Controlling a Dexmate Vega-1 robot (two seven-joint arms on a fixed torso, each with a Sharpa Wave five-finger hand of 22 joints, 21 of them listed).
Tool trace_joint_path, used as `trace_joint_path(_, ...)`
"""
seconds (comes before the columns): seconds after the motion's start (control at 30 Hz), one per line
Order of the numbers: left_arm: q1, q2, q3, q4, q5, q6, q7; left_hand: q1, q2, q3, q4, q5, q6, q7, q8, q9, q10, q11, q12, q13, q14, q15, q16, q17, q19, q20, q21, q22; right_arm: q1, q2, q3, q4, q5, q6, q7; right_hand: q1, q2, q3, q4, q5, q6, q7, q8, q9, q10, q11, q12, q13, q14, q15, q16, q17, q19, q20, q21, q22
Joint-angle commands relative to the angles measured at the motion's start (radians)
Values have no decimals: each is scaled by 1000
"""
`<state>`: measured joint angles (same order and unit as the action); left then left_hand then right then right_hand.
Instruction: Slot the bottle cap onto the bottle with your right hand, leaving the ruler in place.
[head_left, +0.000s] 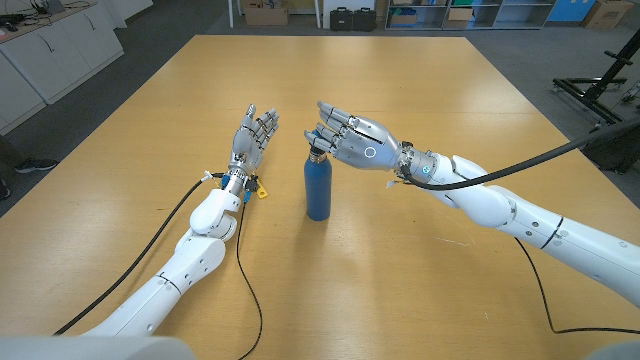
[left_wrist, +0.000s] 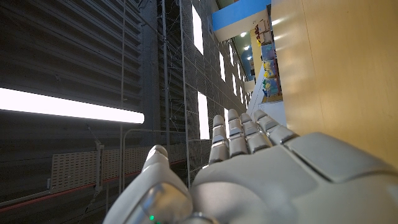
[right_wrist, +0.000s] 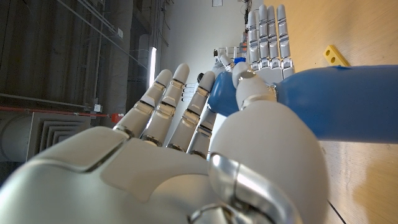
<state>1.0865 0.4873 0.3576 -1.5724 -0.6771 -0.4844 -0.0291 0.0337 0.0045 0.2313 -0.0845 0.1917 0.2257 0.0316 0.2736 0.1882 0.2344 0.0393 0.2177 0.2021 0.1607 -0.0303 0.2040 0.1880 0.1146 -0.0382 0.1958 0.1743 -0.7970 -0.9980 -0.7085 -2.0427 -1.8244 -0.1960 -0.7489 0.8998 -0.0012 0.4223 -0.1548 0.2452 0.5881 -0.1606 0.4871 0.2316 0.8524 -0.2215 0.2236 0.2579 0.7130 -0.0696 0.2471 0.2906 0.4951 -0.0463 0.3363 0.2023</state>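
Pinching cap (head_left: 318, 149) at bottle (head_left: 318, 187) top w/ right robot hand (head_left: 352, 137), upright on table (head_left: 420, 90)

Blue bottle (head_left: 318, 188), yellow ruler (head_left: 262, 189), silver-white right hand (head_left: 346, 135), light wooden table (head_left: 400, 90)

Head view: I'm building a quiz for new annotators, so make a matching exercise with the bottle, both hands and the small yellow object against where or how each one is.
Things:
1. bottle
2. left hand
3. right hand
4. yellow object

Places or states:
A. fingers stretched out, holding nothing
B. on the table beside the left wrist
C. blue, standing upright between the two hands
D. at the top of the bottle

Pairs: 1-C, 2-A, 3-D, 4-B
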Motion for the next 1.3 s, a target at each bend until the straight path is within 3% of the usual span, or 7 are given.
trace_joint_path(0.03,0,-2,2,5,-4,-3,-5,2,7,0,-6,-1,7,-1,-3,5,11,-2,-6,3,9,0,-3,2,5,0,0,4,-8,10,2,4,-22,-18,26,21,43,14,24,8,98,-64,20,1,-18,0,-6,4,-12,-130,-7,7,-12,-14,-6,4)
trace_joint_path(0.53,-2,0,4,7,-5,4,-6,3,8,0,-6,-1,12,-6,-2,5,13,-3,-6,3,9,1,-4,3,5,2,0,4,-2,12,-8,18,-11,-11,24,-21,31,11,32,17,41,-63,-2,-3,-88,1,-23,10,-57,-130,-25,15,-48,-18,-22,3)
trace_joint_path(0.83,1,-3,4,14,-9,-2,-12,3,8,0,-7,-1,16,-6,-2,6,12,-4,-6,3,8,0,-4,3,4,3,0,4,-8,4,-7,5,-6,-8,22,-63,14,3,39,29,-33,-62,-31,-7,-150,1,-27,19,-108,-128,-38,25,-77,2,-36,2)
trace_joint_path(1.03,7,-3,2,15,-13,-7,-15,3,8,1,-7,-1,17,-6,-2,6,12,-4,-7,3,8,1,-4,3,4,2,0,4,-10,-2,-7,-8,-12,1,38,-104,-2,-5,43,42,-110,-61,-61,-9,-228,2,-30,29,-162,-127,-45,38,-102,13,-50,1)
trace_joint_path(1.1,10,-2,1,15,-13,-9,-16,3,8,1,-7,-1,17,-7,-2,6,12,-5,-7,3,8,1,-4,3,4,2,0,4,-12,-1,-7,-10,-24,-3,46,-129,-10,-9,45,51,-167,-61,-84,-11,-280,3,-32,34,-195,-129,-46,45,-116,17,-59,0)
trace_joint_path(1.3,12,0,0,14,-16,-9,-18,3,8,1,-7,-1,19,-7,-3,6,14,-6,-6,3,9,1,-4,3,5,3,0,4,-14,3,-7,-11,-39,-8,59,-162,-24,-16,45,68,-245,-60,-115,-12,-380,5,-37,40,-274,-94,-54,55,-156,26,-79,0)
